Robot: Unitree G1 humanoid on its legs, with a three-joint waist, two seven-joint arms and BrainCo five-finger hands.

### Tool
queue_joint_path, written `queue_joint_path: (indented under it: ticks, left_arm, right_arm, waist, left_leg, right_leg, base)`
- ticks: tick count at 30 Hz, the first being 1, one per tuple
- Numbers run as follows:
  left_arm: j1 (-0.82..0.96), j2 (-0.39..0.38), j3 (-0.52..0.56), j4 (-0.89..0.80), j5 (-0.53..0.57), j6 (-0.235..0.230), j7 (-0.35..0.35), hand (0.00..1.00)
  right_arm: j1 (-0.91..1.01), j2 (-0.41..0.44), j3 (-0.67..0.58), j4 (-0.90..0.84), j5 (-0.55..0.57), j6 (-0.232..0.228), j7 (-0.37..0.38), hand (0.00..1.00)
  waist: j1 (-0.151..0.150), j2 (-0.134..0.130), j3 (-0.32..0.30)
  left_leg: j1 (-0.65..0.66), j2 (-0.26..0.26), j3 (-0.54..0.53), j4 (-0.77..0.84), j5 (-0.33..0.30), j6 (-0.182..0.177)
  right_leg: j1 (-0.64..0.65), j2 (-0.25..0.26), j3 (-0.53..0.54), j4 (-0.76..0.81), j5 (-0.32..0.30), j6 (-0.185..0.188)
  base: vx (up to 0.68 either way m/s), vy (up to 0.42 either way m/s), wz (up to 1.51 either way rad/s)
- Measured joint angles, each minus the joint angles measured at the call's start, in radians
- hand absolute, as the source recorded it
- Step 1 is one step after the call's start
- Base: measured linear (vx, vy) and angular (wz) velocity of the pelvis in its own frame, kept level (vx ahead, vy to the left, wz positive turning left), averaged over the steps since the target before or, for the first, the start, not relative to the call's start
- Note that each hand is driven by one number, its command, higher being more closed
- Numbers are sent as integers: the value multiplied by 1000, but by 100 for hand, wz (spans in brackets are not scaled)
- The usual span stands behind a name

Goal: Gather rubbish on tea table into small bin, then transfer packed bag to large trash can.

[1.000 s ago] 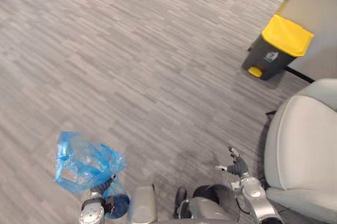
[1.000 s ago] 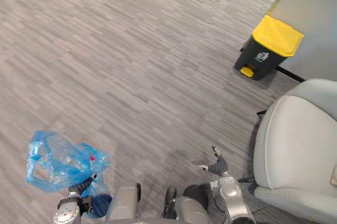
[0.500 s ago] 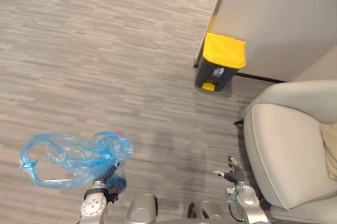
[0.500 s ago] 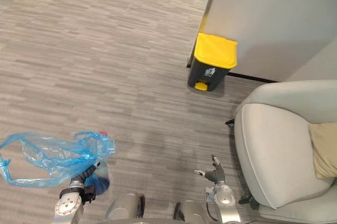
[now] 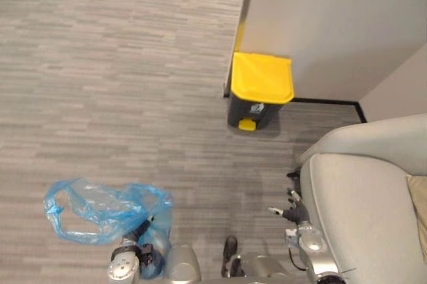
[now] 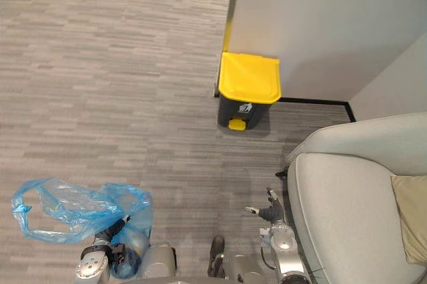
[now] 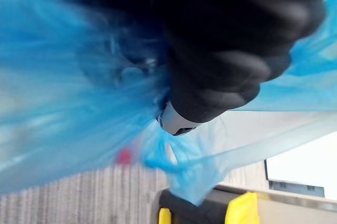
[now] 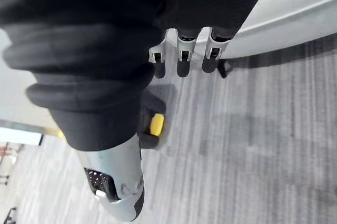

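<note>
Carpet (image 5: 100,64) lay underfoot; at seven o'clock our left robot hand (image 5: 137,232) clenched the blue bag (image 5: 93,211) by its neck, a sound hold, we judged, for light floppy film; right robot hand (image 5: 293,212) hung slack, empty

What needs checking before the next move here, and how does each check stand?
1. Translucent blue plastic bag held by left hand: ok, fingers curled round its bunched neck.
2. Yellow lid of dark trash can open: not ok, shut.
3. Trash can within arm's reach: not ok, grey carpet lies between.
4. Right hand free: ok, fingers straight, beside pale grey armchair.
5. Bag tied closed: cannot tell.
</note>
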Motion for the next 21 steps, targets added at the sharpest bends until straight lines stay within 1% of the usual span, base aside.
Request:
queue_joint_path:
  ticks: [1, 2, 3, 4, 5, 6, 7, 8, 9, 10, 11, 12, 13, 14, 15, 16, 17, 18, 19, 20, 21]
  left_arm:
    - [0, 1, 1, 0, 0, -1, 1, 100]
    - [-2, -3, 1, 0, 0, -2, 1, 100]
    - [-4, -10, 1, 1, 0, -1, 1, 100]
    - [-9, -20, 0, 4, 0, -1, 1, 100]
    - [-9, -30, 2, 6, 0, -1, 3, 100]
    - [-9, -27, 1, 4, 0, -1, 3, 100]
    - [-10, -25, 1, 1, 0, -1, 3, 100]
    - [-12, -34, -2, 2, 0, 0, 3, 100]
    - [-6, -36, -8, 1, 0, 0, 3, 100]
    - [4, -31, -16, 1, 0, 1, 3, 100]
    - [21, -8, -36, 1, 0, 2, 4, 100]
    - [25, 8, -48, -1, 0, 2, 5, 100]
    - [24, 13, -57, -7, 0, 2, 6, 100]
    - [29, 19, -50, -25, 0, 2, 12, 100]
    - [29, 21, -48, -35, 0, 2, 14, 100]
    - [25, 21, -48, -45, 0, 2, 16, 100]
    - [18, 20, -49, -47, 0, 2, 16, 100]
    - [3, 17, -51, -47, 0, 2, 20, 100]
    - [-9, 13, -53, -46, 0, 2, 23, 100]
    - [-20, 12, -53, -40, 0, 2, 24, 100]
    - [-24, 12, -52, -35, 0, 2, 24, 100]
  right_arm:
    - [-4, -1, -11, 0, 0, -2, -3, 0]
    - [-15, -11, -24, 0, 0, -6, -5, 0]
    - [-17, -18, -30, 0, 0, -6, -5, 0]
    - [-13, -24, -45, 4, 0, -6, -7, 0]
    - [-8, -23, -61, 26, 7, -2, -19, 0]
    - [-3, -11, -57, 33, 20, 3, -24, 0]
    - [4, -4, -56, 29, 22, 3, -25, 0]
    - [18, 0, -59, 24, 22, 3, -25, 0]
    - [12, 8, -57, 23, 22, 3, -24, 0]
    - [11, 18, -57, 20, 22, 2, -24, 0]
    - [14, 34, -51, 17, 21, 0, -24, 0]
    - [30, 39, -47, 17, 21, 1, -24, 0]
    - [37, 40, -44, 17, 20, 2, -24, 0]
    - [42, 42, -37, 16, 19, 3, -24, 0]
    - [42, 44, -35, 3, 18, 4, -24, 0]
    - [42, 45, -35, -15, 17, 3, -24, 0]
    - [39, 45, -35, -16, 17, 3, -24, 0]
    - [35, 45, -35, -16, 18, 3, -24, 0]
    - [36, 45, -35, -13, 18, 5, -24, 0]
    - [37, 45, -35, -6, 17, 6, -24, 0]
    - [38, 45, -35, -1, 17, 8, -24, 0]
  waist:
    - [0, -3, 2]
    - [1, 5, 3]
    - [2, 19, 4]
    - [0, 38, 5]
    - [17, 42, 6]
    - [26, 13, -1]
    - [24, -13, -8]
    - [29, -26, -6]
    - [30, -24, -4]
    - [27, -24, -3]
    - [24, -21, -1]
    - [16, -27, -3]
    - [11, -34, -5]
    - [0, -45, -12]
    - [-5, -46, -13]
    - [-9, -45, -12]
    - [-12, -45, -12]
    - [-15, -43, -11]
    - [-24, -35, -8]
    - [-27, -29, -6]
    - [-28, -30, -6]
  left_leg:
    - [-21, -22, -3, -80, -2, 3]
    - [-60, -48, -10, -250, 8, -6]
    - [-73, -50, -20, -329, 21, -18]
    - [-76, -59, -42, -460, 56, -33]
    - [-47, -67, -45, -532, 206, 6]
    - [-37, -91, -28, -539, 187, 17]
    - [-39, -121, -26, -530, 161, 39]
    - [-20, -137, -2, -485, 101, 54]
    - [5, -137, 8, -463, 66, 63]
    - [30, -137, 19, -454, 44, 68]
    - [92, -145, 39, -450, 5, 78]
    - [133, -156, 44, -451, -15, 82]
    - [154, -159, 49, -451, -22, 90]
    - [193, -161, 50, -453, -42, 95]
    - [209, -157, 50, -453, -58, 96]
    - [224, -152, 50, -455, -74, 89]
    - [229, -150, 50, -457, -78, 86]
    - [242, -144, 44, -463, -90, 72]
    - [256, -131, 30, -464, -106, 57]
    - [277, -123, 15, -468, -114, 43]
    - [292, -120, 8, -470, -118, 35]
  right_leg:
    - [30, -16, 15, -21, -10, 12]
    - [62, -37, 20, -43, -44, 49]
    - [71, -38, 23, -47, -54, 63]
    - [84, -37, 25, -50, -69, 81]
    - [98, -46, 49, -41, -96, 110]
    - [98, -71, 56, -28, -116, 123]
    - [92, -105, 55, 1, -149, 148]
    - [71, -134, 55, 115, -204, 185]
    - [35, -147, 57, 240, -221, 207]
    - [0, -157, 57, 353, -223, 211]
    - [-84, -190, 57, 595, -203, 239]
    - [-132, -215, 47, 732, -206, 234]
    - [-155, -225, 36, 779, -210, 229]
    - [-199, -235, 3, 811, -224, 205]
    - [-228, -235, -23, 794, -235, 186]
    - [-266, -234, -58, 737, -247, 167]
    - [-280, -233, -74, 696, -248, 165]
    - [-307, -225, -94, 585, -246, 163]
    - [-321, -205, -93, 474, -236, 170]
    - [-326, -177, -79, 383, -204, 169]
    - [-323, -164, -62, 332, -173, 164]
  base:
    - [398, 150, -58]
    - [378, 181, -52]
    - [334, 246, -38]
    - [311, 292, -31]
    - [361, 339, -29]
    - [322, 269, -19]
    - [414, 262, -1]
    - [366, 204, -9]
    - [344, 203, -26]
    - [327, 203, -41]
    - [332, 189, -20]
    - [348, 157, -5]
    - [375, 63, 13]
    - [385, 40, 7]
    - [544, 1, 2]
    - [318, -19, -1]
    - [478, -65, 5]
    - [320, -67, 20]
    - [490, -127, 30]
    - [348, -118, 29]
    - [484, -184, 38]
